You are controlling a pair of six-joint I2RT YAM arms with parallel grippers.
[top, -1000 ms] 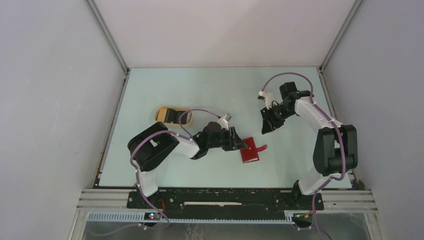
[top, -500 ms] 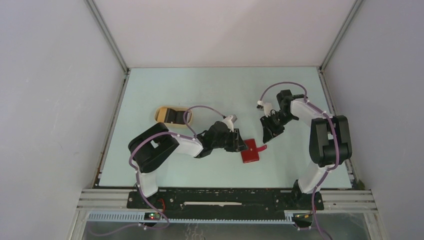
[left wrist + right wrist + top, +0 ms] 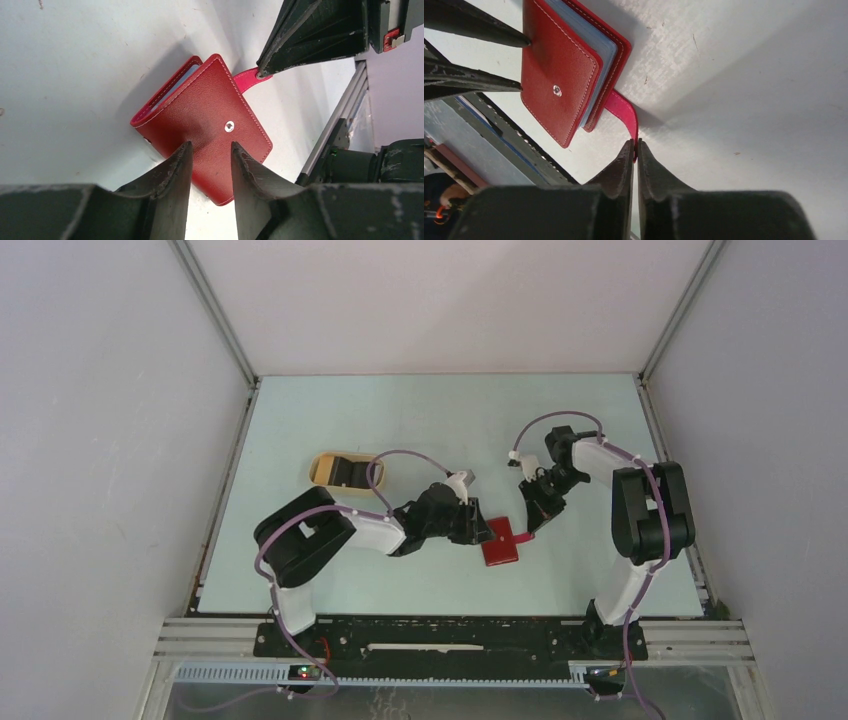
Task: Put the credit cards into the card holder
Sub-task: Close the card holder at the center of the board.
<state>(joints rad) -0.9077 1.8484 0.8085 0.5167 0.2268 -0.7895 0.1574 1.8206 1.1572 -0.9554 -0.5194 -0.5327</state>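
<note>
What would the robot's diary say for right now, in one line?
card holder: folded, on table | left end effector: open, tips over its cover | right end effector: shut on closure tab

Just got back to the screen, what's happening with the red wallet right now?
The red card holder lies folded on the table with its snap undone. The left gripper has its jaws apart, tips at the cover's edge, apparently steadying it. The right gripper is pinched on the closure tab, seemingly ready to pull the holder open. Neither gripper holds a card. The tan tray to the left holds dark items too small to identify.
</note>
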